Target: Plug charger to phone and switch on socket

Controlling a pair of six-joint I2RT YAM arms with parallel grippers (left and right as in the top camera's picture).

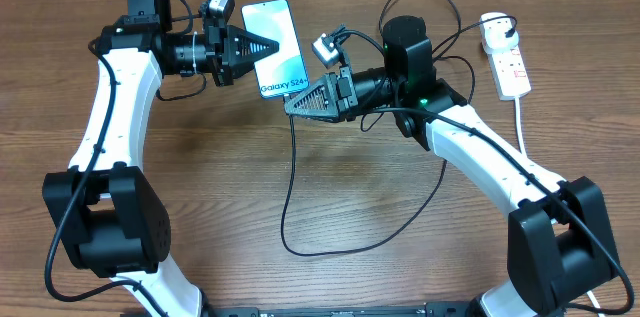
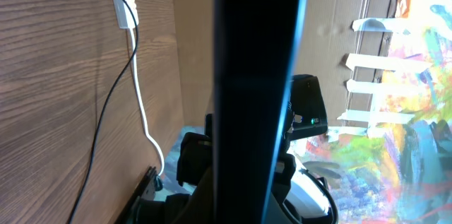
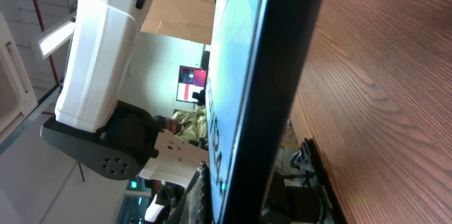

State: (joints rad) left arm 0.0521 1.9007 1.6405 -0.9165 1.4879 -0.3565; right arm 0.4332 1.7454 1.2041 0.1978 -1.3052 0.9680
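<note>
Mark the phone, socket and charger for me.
phone (image 1: 272,42): overhead view, middle of its screen.
socket (image 1: 512,67): overhead view, its white body.
charger (image 1: 283,219): overhead view, slack black cable on the table.

phone (image 2: 254,75) edge-on filling centre, socket (image 2: 125,5) top left, white cord (image 2: 140,104) trailing down table (image 2: 49,97)

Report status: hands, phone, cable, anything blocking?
Left hand clamped on phone. Right hand at phone's bottom edge, grip unclear. Cable loops loose on table; power strip untouched beyond right arm. Nothing in the way.
</note>
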